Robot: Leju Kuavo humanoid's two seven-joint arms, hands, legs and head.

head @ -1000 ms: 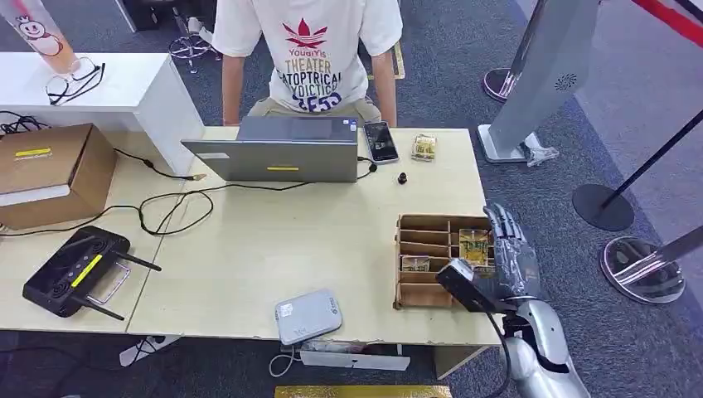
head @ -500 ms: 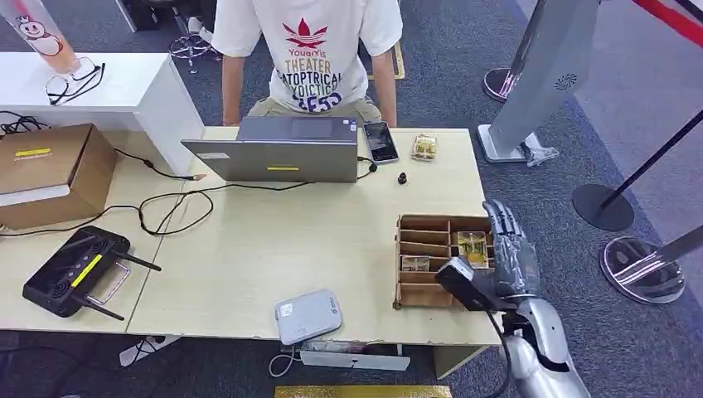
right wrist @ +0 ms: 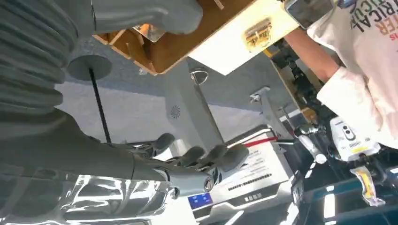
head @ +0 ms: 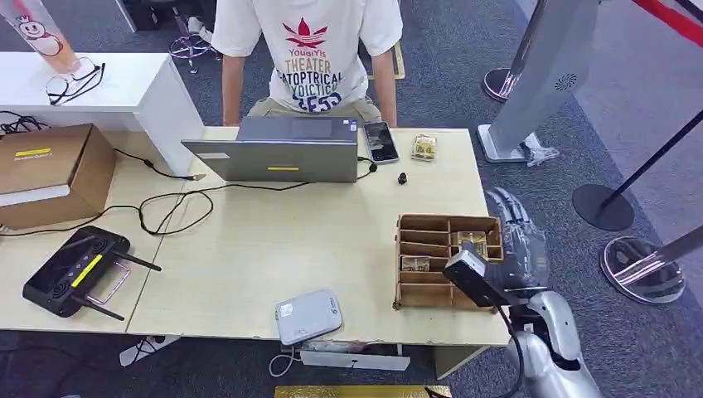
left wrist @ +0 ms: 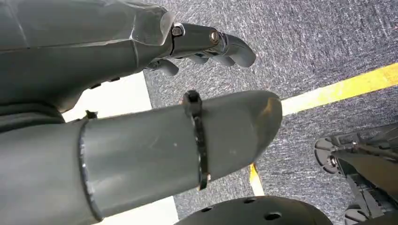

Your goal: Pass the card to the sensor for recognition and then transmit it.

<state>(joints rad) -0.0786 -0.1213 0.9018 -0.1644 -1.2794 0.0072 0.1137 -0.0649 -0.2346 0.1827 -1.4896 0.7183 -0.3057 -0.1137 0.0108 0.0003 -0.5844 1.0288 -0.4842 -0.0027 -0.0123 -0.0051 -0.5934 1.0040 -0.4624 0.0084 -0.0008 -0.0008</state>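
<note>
Presently, nothing has been picked up. Working from the left of the worktop (head: 249, 249): a black controller (head: 70, 272) and loose cable (head: 170, 207) sit well clear of the job. The grey sensor (head: 307, 316) lies at the near edge, its lead hanging off; a careless sweep toward it could nudge it over. Further right stands the wooden divided tray (head: 431, 261), with a card (head: 472, 246) in one right-hand compartment and another (head: 414, 264) in a left-hand one. The right hand (head: 516, 245) hovers at the tray's right rim, fingers apart and empty. The dividers are tight, so I judge the fingers may catch a wall, drag the tray, or pinch the card poorly and drop it. The left hand (left wrist: 202, 44) hangs over the floor, fingers loosely curled, holding nothing.
</note>
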